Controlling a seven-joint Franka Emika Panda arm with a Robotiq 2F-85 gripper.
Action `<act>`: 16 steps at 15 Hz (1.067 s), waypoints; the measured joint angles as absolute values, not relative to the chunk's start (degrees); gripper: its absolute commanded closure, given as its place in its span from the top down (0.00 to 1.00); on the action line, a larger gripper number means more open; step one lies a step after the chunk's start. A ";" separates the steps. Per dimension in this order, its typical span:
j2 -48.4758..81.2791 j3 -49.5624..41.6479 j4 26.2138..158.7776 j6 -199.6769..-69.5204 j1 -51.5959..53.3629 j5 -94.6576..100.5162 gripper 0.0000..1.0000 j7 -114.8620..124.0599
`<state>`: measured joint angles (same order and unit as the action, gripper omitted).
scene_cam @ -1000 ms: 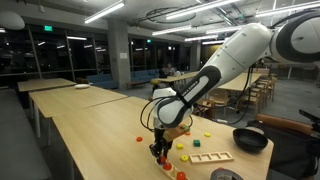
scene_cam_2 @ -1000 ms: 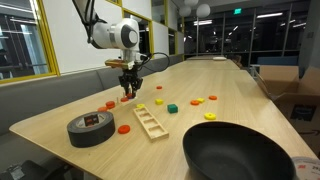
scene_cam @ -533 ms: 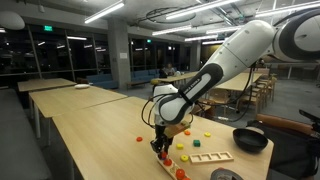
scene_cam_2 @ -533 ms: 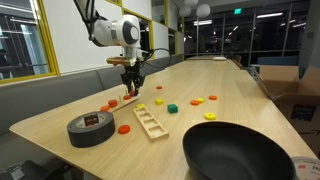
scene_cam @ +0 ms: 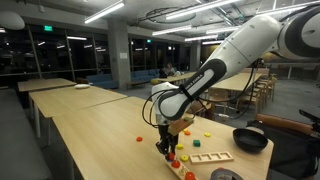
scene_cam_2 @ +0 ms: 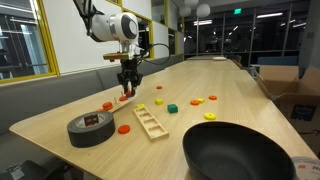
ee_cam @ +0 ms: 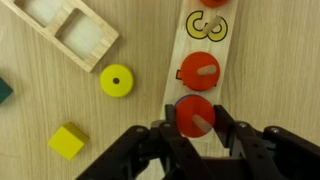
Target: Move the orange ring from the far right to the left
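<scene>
In the wrist view my gripper (ee_cam: 195, 128) has its two fingers tight against an orange-red ring (ee_cam: 195, 113). The ring sits around a wooden peg at the near end of a light peg board (ee_cam: 178, 45). A second orange-red ring (ee_cam: 198, 70) is on the neighbouring peg, and another is on the peg beyond a bare one. In both exterior views the gripper (scene_cam: 165, 148) (scene_cam_2: 126, 90) points straight down at the table, and the ring shows as a small red disc at the fingertips.
A loose yellow ring (ee_cam: 117, 80), a yellow block (ee_cam: 68, 142) and a wooden tray (ee_cam: 75, 30) lie beside the board. A black tape roll (scene_cam_2: 90, 128), orange discs (scene_cam_2: 124, 128), the tray (scene_cam_2: 150, 120) and a large black pan (scene_cam_2: 245, 150) are on the table.
The gripper has shifted a little sideways along the table and stays low over the peg board.
</scene>
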<state>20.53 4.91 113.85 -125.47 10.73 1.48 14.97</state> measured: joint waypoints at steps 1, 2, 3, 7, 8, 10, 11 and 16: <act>20.53 5.11 113.70 -124.04 10.75 1.48 0.21 14.47; 20.54 5.33 113.62 -122.91 10.75 1.48 0.21 13.96; 20.56 5.54 113.61 -122.38 10.75 1.46 0.21 13.45; 21.02 6.17 113.67 -123.07 10.75 1.11 0.21 13.08; 21.25 6.32 113.69 -123.23 10.75 0.85 0.21 13.05; 21.87 6.57 113.70 -123.42 10.75 0.53 0.22 13.00; 22.24 6.65 113.70 -123.57 10.75 0.46 0.21 13.00; 23.09 6.70 113.64 -124.21 10.75 0.02 0.69 12.93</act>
